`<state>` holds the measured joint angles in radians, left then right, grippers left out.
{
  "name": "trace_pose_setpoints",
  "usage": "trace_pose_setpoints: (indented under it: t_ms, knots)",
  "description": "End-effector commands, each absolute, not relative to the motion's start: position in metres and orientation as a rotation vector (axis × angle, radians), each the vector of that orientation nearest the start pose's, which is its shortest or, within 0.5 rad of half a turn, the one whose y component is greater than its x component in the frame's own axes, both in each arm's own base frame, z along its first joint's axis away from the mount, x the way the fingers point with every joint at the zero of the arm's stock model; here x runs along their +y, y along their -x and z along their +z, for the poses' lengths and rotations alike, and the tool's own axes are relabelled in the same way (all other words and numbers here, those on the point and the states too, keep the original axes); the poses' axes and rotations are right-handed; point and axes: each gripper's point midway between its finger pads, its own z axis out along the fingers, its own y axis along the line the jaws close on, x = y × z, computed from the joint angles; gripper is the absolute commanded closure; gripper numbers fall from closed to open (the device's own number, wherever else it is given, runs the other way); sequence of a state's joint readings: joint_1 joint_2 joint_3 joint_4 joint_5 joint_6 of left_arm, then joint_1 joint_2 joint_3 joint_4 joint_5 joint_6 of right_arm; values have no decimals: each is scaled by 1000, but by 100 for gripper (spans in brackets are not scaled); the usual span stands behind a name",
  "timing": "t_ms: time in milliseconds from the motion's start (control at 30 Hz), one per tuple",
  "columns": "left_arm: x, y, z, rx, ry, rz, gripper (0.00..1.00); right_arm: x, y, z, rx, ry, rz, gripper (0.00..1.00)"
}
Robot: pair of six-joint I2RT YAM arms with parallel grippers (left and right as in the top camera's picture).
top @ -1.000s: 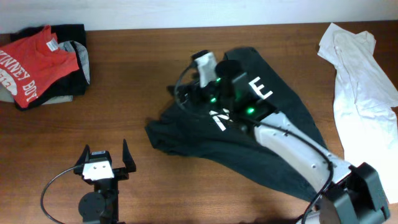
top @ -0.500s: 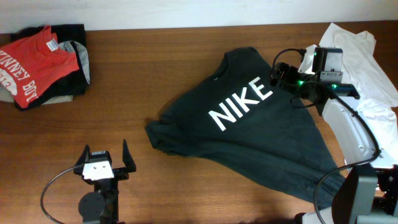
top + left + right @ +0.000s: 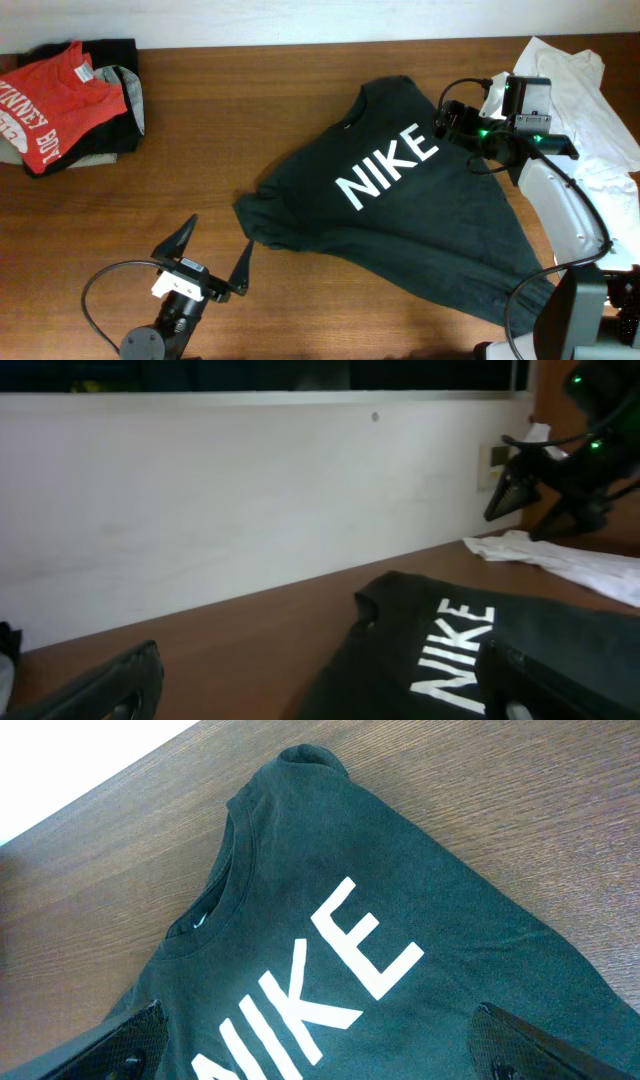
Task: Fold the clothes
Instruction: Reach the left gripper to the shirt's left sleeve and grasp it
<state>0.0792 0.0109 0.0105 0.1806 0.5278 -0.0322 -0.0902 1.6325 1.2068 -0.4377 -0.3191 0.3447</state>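
Seeing the black T-shirt (image 3: 400, 210) spread print-up on the desk (image 3: 200, 150), right of centre and skewed, collar (image 3: 358, 112) toward the far edge, hem toward the near right corner. Bunched at the sleeve (image 3: 255, 215) on the side nearest the left tool (image 3: 221, 232). Near the white shirt (image 3: 585, 110); cannot tell contact, hidden by the right arm. Well apart from the red shirt (image 3: 45, 100) pile.

Reading the left tool as wide open, empty, over bare desk just beside that sleeve. Same for the right tool (image 3: 452, 135): wide open, empty, above the shoulder area by the lettering.

Expect light, limp, soft fabric: no stiffness, drapes, bunches, likely drags on the wood. Not fragile. Best to pinch thin edges, such as sleeve seam, shoulder or hem corners, not mid-panel. Take two points together, lift low, stay clear of the white shirt.
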Motion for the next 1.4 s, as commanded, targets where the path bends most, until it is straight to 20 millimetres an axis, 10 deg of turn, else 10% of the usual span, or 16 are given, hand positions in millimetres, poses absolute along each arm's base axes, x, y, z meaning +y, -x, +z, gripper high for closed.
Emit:
trace_pose_setpoints:
  t_ms: [0,200,333,467,733,967,1000,1133,1367]
  knots:
    - [-73,-224,230,1379,-372,-368,1,10,-442,155,2392,-395,499,1]
    - [-78,-268,272,1622,-360,-493,1,10,-442,155,2392,-394,498,1]
    - [-111,-276,263,1646,-532,-743,1,10,-442,155,2392,-395,499,1]
    - [-95,-307,262,1811,-403,-699,1,10,-442,155,2392,-394,498,1]
    - [-82,-337,197,2364,-256,-471,1,10,-442,155,2392,-394,498,1]
    - [-53,-332,51,2874,-43,-306,1,10,-442,155,2392,-394,498,1]
    - [-39,-329,38,2921,-25,-194,20,10,-442,155,2392,-394,498,1]
    - [-12,-323,33,2954,0,36,44,11,-442,155,2392,-394,499,1]
    - [-16,-326,18,2978,-6,8,44,10,-442,155,2392,-395,499,1]
